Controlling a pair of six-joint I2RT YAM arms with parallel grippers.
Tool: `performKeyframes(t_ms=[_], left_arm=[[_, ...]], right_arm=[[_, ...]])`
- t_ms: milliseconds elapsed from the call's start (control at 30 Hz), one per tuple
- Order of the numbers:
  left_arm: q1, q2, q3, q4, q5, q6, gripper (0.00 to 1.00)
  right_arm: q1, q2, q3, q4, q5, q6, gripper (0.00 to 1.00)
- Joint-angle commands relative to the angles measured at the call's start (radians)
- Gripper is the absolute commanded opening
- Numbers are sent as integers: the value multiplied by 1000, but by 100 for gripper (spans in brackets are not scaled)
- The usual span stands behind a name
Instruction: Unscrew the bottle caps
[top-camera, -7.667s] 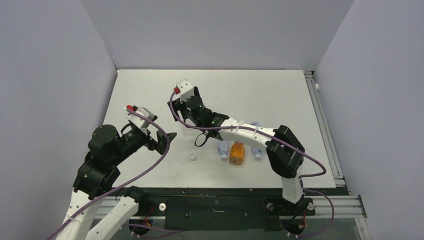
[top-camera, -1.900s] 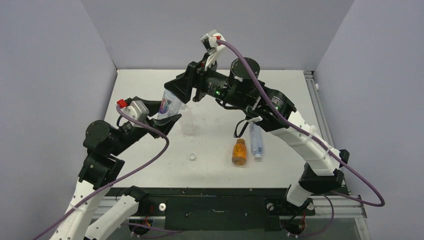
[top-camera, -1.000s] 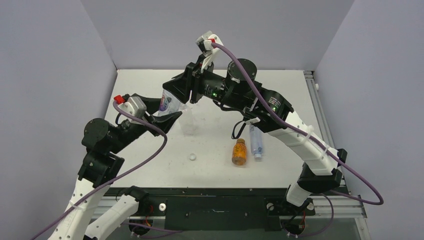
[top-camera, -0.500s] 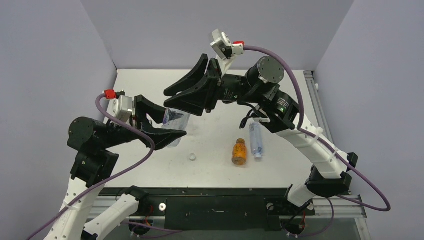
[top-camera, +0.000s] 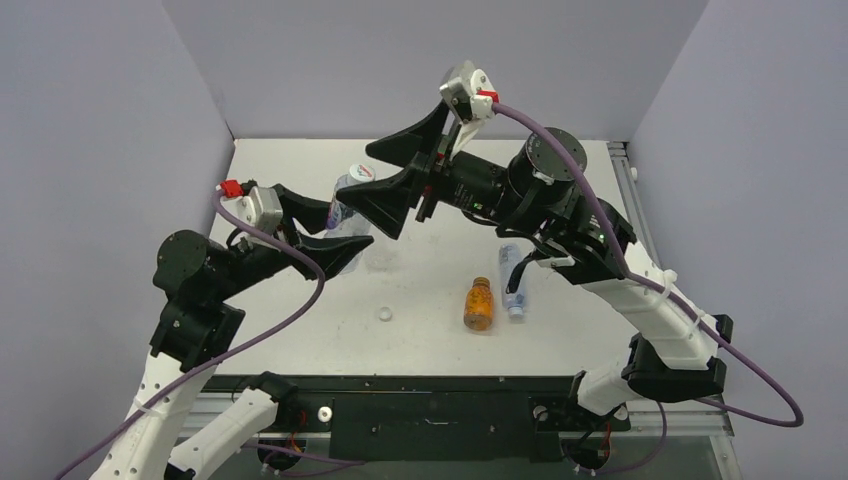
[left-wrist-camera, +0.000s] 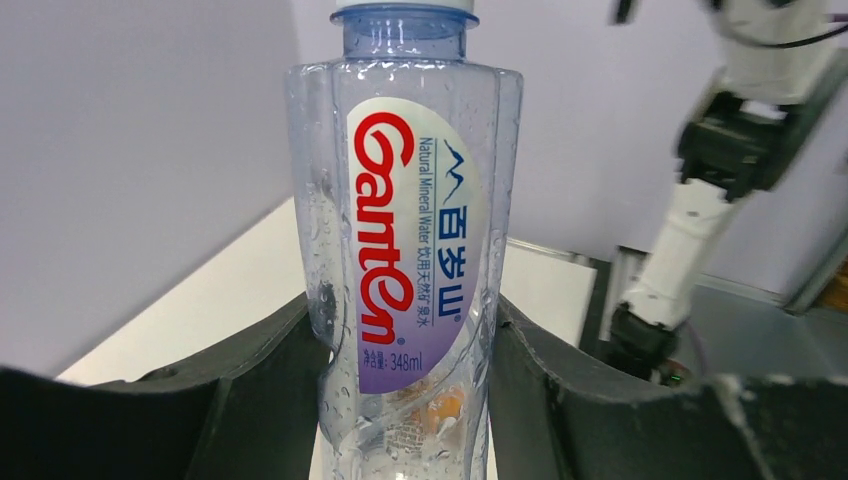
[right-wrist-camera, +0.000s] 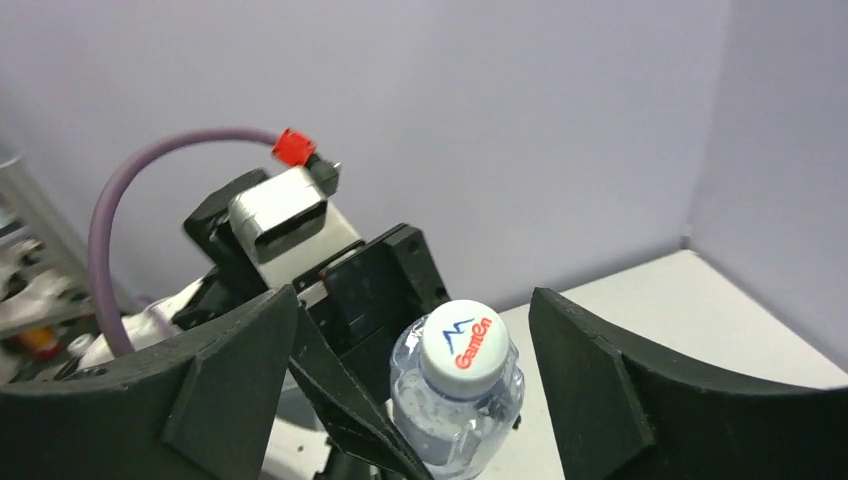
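My left gripper (top-camera: 335, 228) is shut on a clear bottle with a red-lettered label (top-camera: 348, 205), holding it nearly upright above the table. Its black fingers (left-wrist-camera: 250, 385) press both sides of the bottle (left-wrist-camera: 410, 230). A white cap (right-wrist-camera: 458, 336) sits on the bottle's neck. My right gripper (top-camera: 395, 175) is open just right of the cap (top-camera: 362, 171). In the right wrist view the right gripper (right-wrist-camera: 412, 300) has its jaws standing wide on either side of the cap, clear of it. A loose white cap (top-camera: 385, 314) lies on the table.
An orange bottle (top-camera: 476, 305) with a golden-brown cap and a clear bottle (top-camera: 512, 280) with a white cap lie side by side at the table's middle right. Purple walls close in the white table (top-camera: 560, 180) on three sides.
My right gripper has let go of the bottle's cap, opened wide and drawn back to the right. The left arm dipped with the bottle, then raised it again.
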Motion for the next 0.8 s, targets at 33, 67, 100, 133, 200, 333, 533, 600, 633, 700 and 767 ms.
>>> performKeyframes(t_ms=[33,67,100,133,200,333,533,600,633,700,767], left_arm=[[3,-25,-40,-3,-312,169,0],[3,-25,-41,-4,-330,174,0],[3,-25,-45,-4,-353,181,0],[3,-25,-46,-4,-360,189,0],[3,-27,-49,-3,-361,193,0],[3,-31,-50,2,-348,191,0],[3,-38,-53,8,-333,193,0],[3,-41,-55,9,-332,194,0],[3,-42,-55,9,-331,194,0],[3,-44,-57,11,-330,193,0],[3,-46,-59,11,-324,193,0]], right_arm=[[67,8,90,-125,477,-89,81],[80,19,111,-142,500,-89,82],[84,43,134,-150,512,-85,81],[88,54,146,-168,515,-81,80],[91,88,182,-183,518,-71,76],[87,137,230,-194,503,-48,72],[56,183,269,-201,458,2,65],[44,185,265,-193,439,19,61],[41,184,264,-187,434,23,59],[38,182,258,-175,420,29,51],[37,178,247,-160,410,32,43]])
